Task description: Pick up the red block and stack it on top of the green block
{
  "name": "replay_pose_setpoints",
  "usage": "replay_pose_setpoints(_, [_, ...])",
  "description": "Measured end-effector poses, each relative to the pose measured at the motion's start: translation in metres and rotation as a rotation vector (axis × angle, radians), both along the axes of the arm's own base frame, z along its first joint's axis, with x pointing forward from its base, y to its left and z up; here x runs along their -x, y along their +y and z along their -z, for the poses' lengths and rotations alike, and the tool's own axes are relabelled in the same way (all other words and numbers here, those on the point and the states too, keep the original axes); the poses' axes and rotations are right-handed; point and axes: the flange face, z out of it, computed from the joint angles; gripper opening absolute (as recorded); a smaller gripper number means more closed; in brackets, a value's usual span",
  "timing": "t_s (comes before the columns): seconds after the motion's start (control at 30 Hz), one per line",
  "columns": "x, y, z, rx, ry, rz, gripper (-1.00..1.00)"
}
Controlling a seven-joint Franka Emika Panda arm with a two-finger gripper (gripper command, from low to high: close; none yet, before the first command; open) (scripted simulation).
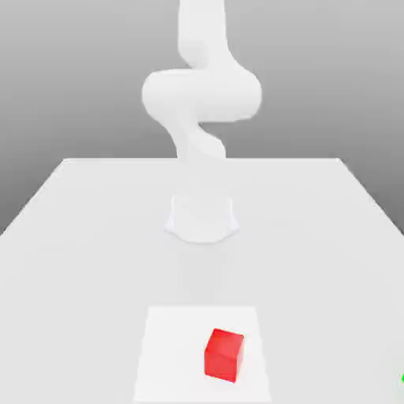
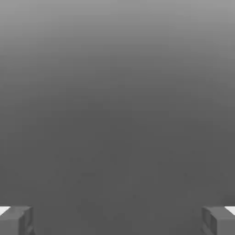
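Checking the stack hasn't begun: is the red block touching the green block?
Apart. In the exterior view the red block sits on the white table, while the green block is a sliver at the exterior view's right edge, bare table between them.

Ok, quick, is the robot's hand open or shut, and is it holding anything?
Hand: open, fingers wide apart, nothing between them.

Count: 1 red block (image 1: 223, 355), sitting on 1 lighter square patch (image 1: 170, 347) of 1 white counter (image 1: 87, 229). 1 green block (image 1: 402, 379), just a sliver at the exterior view's right edge. 1 white robot arm (image 1: 201, 95) w/ 1 pincer (image 2: 117, 220), 2 fingertips (image 2: 16, 220) spread wide apart.
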Motion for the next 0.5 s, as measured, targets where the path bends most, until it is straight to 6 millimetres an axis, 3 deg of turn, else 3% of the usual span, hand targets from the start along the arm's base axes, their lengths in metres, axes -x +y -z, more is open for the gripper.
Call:
replay_pose_setpoints(0.1, [-0.037,0.005,0.058,-0.018,0.098,0.034,0.00])
replay_pose_setpoints(0.23, [-0.070,0.010,0.138,-0.039,0.223,0.079,0.00])
replay_pose_setpoints(0.37, [-0.088,0.015,0.221,-0.059,0.347,0.124,0.00])
replay_pose_setpoints(0.5, [-0.092,0.020,0.304,-0.077,0.471,0.170,0.00])
